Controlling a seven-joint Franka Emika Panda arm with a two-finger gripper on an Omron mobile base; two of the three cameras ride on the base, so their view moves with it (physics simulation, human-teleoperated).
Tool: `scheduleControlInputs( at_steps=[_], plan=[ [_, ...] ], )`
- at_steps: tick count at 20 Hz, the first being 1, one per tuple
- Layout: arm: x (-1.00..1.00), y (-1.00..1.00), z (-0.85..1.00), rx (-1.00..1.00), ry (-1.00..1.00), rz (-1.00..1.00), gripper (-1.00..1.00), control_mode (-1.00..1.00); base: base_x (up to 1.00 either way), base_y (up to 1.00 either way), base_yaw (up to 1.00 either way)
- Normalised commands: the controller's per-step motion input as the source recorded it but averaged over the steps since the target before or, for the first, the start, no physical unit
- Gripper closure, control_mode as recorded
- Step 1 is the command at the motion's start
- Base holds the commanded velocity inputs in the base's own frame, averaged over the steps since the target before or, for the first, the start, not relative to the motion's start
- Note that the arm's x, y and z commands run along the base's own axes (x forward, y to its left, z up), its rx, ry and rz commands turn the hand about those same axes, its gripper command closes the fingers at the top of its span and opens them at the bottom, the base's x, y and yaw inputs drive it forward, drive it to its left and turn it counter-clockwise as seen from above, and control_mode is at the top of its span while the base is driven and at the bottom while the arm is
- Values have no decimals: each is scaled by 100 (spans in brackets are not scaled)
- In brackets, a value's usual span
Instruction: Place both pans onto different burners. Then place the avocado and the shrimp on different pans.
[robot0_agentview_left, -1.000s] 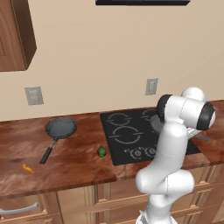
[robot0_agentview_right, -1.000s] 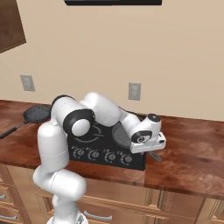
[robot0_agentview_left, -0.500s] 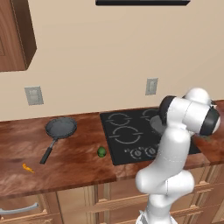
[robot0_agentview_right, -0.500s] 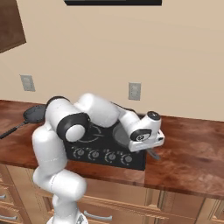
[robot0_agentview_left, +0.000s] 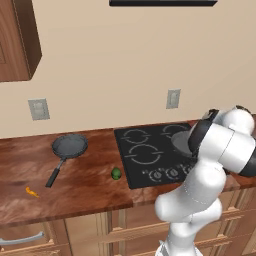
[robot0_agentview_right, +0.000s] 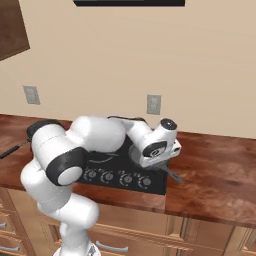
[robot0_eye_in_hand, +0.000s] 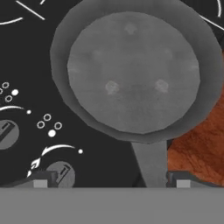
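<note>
One pan (robot0_eye_in_hand: 133, 74) sits at the cooktop's (robot0_agentview_left: 150, 170) right edge, gripper (robot0_eye_in_hand: 109, 180) jaws apart astride its handle (robot0_eye_in_hand: 151, 164), second pan (robot0_agentview_left: 69, 146) on the counter's (robot0_agentview_left: 90, 190) left part; risk: lifting off crooked clips that handle and drags pan off its burner.

Arm: rises from the base, bends at the elbow and reaches forward and to the right, forearm sloping down.
Wrist: tilted downward, hand pointing at the right side of the scene.
Claw (robot0_eye_in_hand: 109, 178): low, aimed straight down.
Fingers (robot0_eye_in_hand: 41, 179): spread wide apart, nothing gripped between them.
</note>
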Motion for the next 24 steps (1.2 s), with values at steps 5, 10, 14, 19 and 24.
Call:
scheduleControlInputs(
  at_steps=[5,10,14,19,24],
  plan=[
    [0,54,34,0,0,0,-100,-100,0,0,0],
    [0,47,33,0,0,-1,-100,-100,0,0,0],
    [0,25,39,8,0,-4,-100,-100,0,0,0],
    [0,16,45,13,0,-13,-100,-100,0,0,0],
    [0,2,40,1,-3,-12,-100,-100,0,0,0]
  ],
)
